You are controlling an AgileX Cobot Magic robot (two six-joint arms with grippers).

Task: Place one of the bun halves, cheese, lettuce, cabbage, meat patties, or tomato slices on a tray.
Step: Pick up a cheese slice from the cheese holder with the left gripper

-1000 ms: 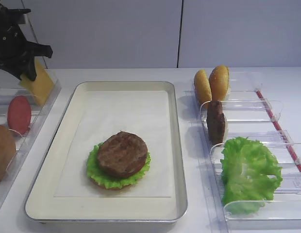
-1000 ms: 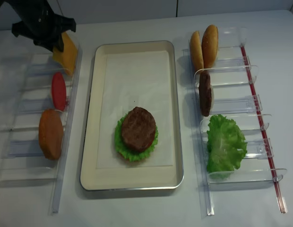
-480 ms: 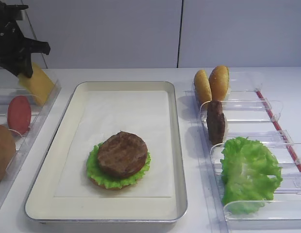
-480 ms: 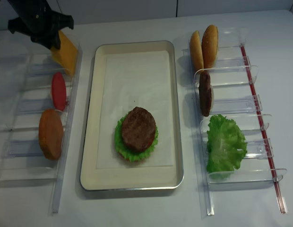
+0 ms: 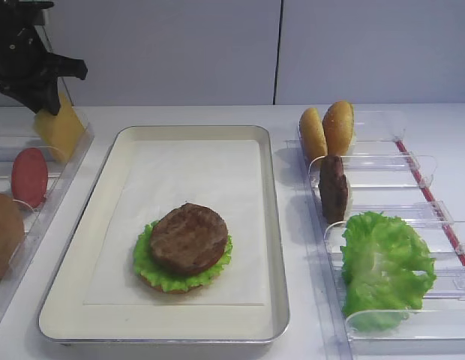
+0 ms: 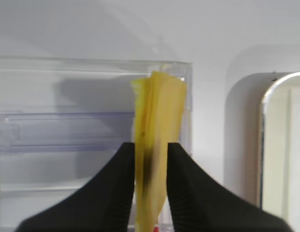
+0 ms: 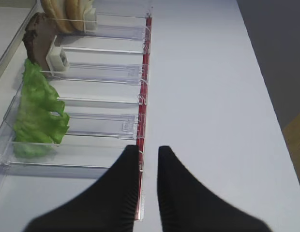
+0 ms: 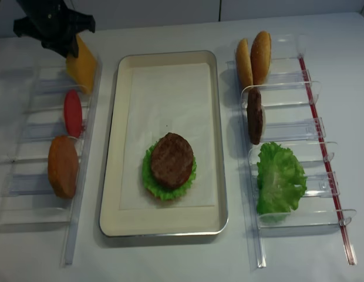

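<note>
Gripping the top edge of 1 cheese slice [image 6: 157,145], the left gripper [image 5: 39,96] holds it edge-on between its 2 black fingers above the far compartment of the left clear bin [image 8: 29,170], just beside the tray's [image 8: 113,147] far left corner. The thin slice looks floppy and is pinched only near 1 edge, so it could slip out or fold during the carry. It could also snag on the bin wall if it is not lifted clear, and it may land crooked or hang off the stack. The right gripper [image 7: 148,159] hovers over the table beside the right clear bin [image 7: 116,72], its fingers slightly apart and holding nothing. Counted: 1 tray with a paper liner; on it 1 stack of bottom bun, lettuce [image 5: 169,277] and 1 patty [image 5: 188,237]. Left bin: 1 tomato slice [image 8: 73,113] and 1 bun half [image 8: 63,166]. Right bin: 2 bun halves [image 5: 327,130], 1 upright patty [image 5: 334,187] and 1 bunch of lettuce [image 5: 384,266].
</note>
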